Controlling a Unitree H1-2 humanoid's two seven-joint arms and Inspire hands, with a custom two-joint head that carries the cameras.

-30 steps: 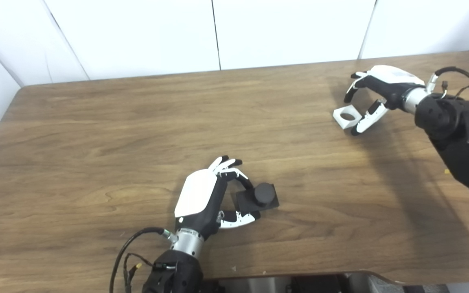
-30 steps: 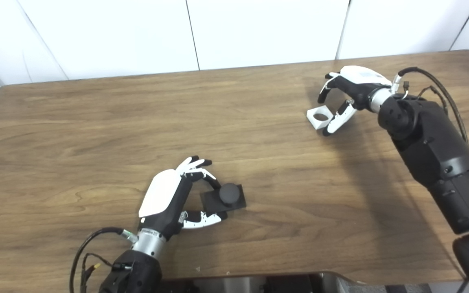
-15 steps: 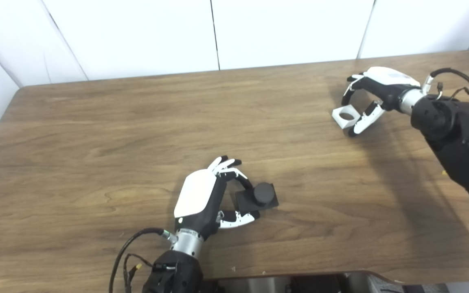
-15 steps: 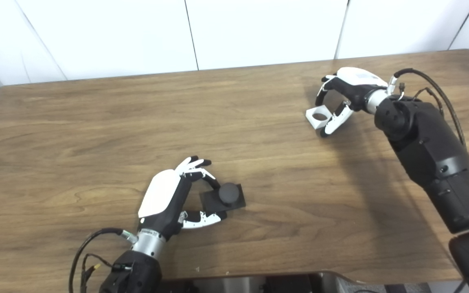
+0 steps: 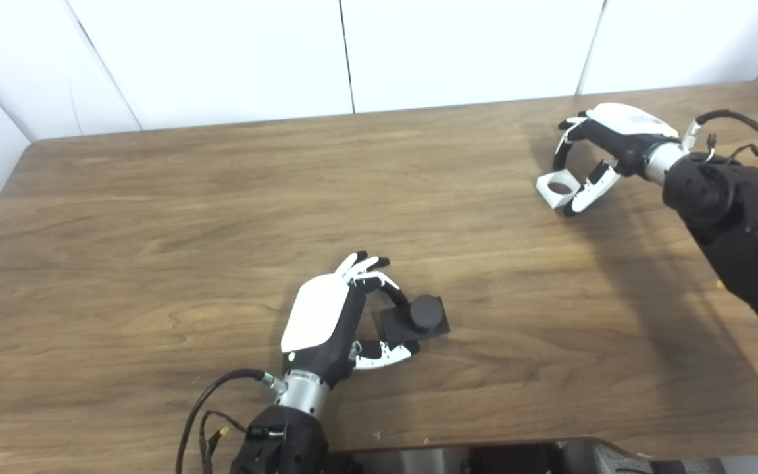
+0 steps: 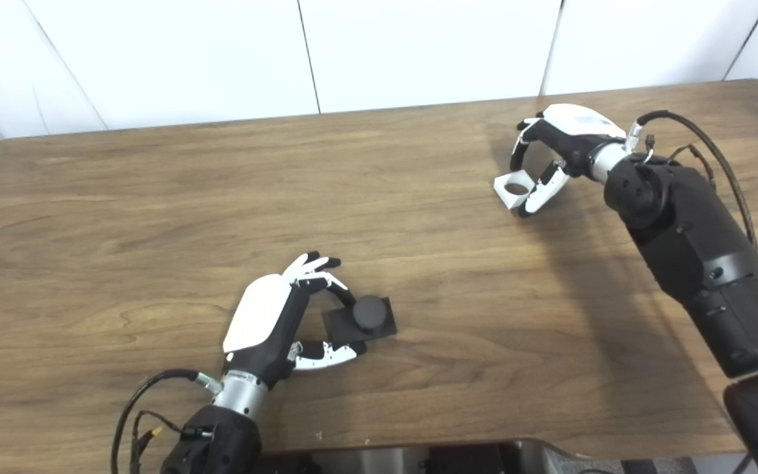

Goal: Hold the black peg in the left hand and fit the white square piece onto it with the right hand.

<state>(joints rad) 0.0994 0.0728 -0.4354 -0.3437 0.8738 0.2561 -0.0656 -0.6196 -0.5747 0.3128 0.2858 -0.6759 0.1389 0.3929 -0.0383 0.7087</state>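
At the near edge of the wooden table (image 5: 155, 217), the left arm comes up from the bottom with a loop of black cable (image 5: 204, 405) hanging beside its wrist. The left hand (image 5: 326, 322) lies low over the tabletop, its white back turned up and to the left, palm facing right. Its fingers (image 5: 369, 266) curl over the far side of the black peg (image 5: 416, 318), and the thumb (image 5: 385, 355) reaches along the near side. The fingers are partly closed, cupped around the left end of the peg's square base; the thumb tip touches the base's near corner, but a firm grip cannot be told. The peg stands upright on the table, a short round post rising from a flat square base, just right of the palm.

Farther away and well to the right, the right arm (image 6: 688, 243) stretches from the lower right corner across the table toward the far edge, its dark forearm sloping up and leftward, with a black cable (image 6: 701, 135) arching over the wrist. The right hand (image 6: 560, 145) is held with its white back upward, wrist bent so the fingers (image 6: 524, 141) arc down and to the left. They curve over the far side of the white square piece (image 5: 558, 189), while the thumb (image 5: 589, 191) presses against its right side. The hand is half closed around the piece in a pinch, and whether the piece is off the table cannot be told. The piece shows a round hole facing up, and it sits far from the peg, near the table's far right part.

Behind the table stands a plain white panelled wall (image 5: 221, 59).
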